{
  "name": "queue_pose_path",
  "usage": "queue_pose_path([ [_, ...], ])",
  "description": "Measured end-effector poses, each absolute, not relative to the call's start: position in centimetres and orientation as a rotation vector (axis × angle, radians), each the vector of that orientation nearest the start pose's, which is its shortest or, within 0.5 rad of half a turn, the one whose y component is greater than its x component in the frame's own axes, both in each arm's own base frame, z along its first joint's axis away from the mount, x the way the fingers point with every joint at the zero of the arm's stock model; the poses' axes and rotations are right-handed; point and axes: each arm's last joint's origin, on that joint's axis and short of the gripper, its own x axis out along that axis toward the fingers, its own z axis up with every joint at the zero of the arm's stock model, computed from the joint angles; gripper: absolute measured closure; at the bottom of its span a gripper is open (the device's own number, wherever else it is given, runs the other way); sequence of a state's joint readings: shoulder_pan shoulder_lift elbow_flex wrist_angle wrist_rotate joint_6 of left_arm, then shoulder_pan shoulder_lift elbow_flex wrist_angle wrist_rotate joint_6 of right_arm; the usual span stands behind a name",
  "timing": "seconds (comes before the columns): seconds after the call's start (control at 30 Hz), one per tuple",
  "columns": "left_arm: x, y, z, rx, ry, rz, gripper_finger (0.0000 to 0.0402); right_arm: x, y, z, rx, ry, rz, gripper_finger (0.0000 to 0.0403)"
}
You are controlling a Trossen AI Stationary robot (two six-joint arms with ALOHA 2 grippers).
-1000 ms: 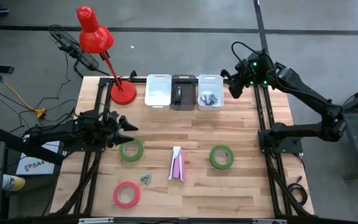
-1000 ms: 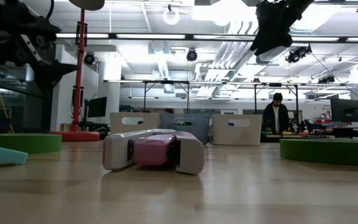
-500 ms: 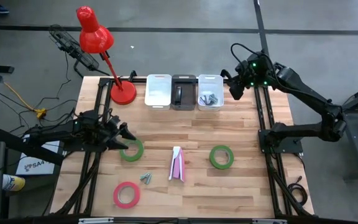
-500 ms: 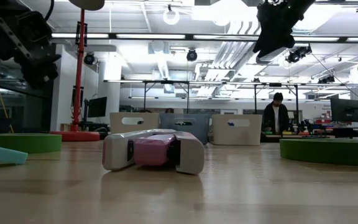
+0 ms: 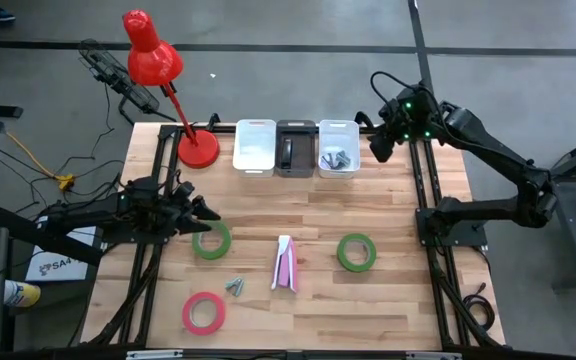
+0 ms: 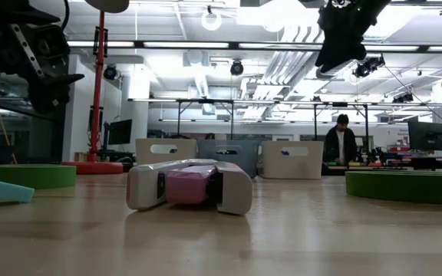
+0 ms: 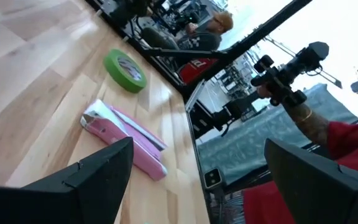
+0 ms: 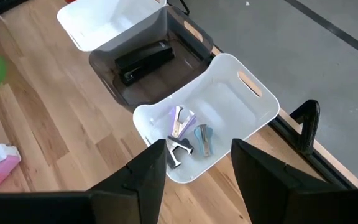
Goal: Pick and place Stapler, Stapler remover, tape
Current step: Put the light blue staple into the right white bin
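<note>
Three flat tape rings are counted on the pale wooden worktop (image 5: pixel 268 300), placed here relative to the pink-and-white stapler (image 5: pixel 284 263) lying near the middle. A pink tape ring (image 5: pixel 203 312) is seen to the stapler's left and nearer the front edge; a green tape ring (image 5: pixel 211 241) lies left of the stapler and slightly further back; a second green tape ring (image 5: pixel 356 252) lies to its right. A small teal-grey staple remover lies just left of the stapler. The left gripper (image 5: pixel 200 210) is held high above the left green ring's back edge, its fingers spread wide and empty. Behind the stapler three bins stand in a row at the back edge: a white empty bin (image 5: pixel 255 147), a dark grey bin (image 5: pixel 295 147) holding one black stapler (image 8: pixel 143 61), and a white bin (image 5: pixel 338 149) holding several removers. The right gripper (image 5: pixel 379 141) hangs just right of that bin, its fingers partly apart, nothing held. Bare wood is left around the stapler and along the front edge. A red desk lamp (image 5: pixel 163 80) stands at the back left corner.
</note>
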State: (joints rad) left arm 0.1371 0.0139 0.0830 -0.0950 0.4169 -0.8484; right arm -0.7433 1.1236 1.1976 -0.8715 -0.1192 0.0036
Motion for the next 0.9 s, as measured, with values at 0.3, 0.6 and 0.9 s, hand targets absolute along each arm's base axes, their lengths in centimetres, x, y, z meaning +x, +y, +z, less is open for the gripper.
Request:
queue_pose_path([
  [0.3, 9.2, 0.2, 18.0, -0.938, 0.144, -0.191, 0.0046, 15.8, -14.1, 34.9, 0.352, 0.756, -0.589, 0.0231],
  [0.6, 8.2, 0.2, 20.0, -0.966, 0.260, -0.078, 0.0049, 15.8, -14.0, 34.9, 0.352, 0.756, -0.586, 0.0231],
  [0.9, 8.1, 0.5, 23.4, -0.976, 0.516, 0.146, 0.0090, 15.8, -14.0, 34.9, 0.347, 0.758, -0.584, 0.0231],
])
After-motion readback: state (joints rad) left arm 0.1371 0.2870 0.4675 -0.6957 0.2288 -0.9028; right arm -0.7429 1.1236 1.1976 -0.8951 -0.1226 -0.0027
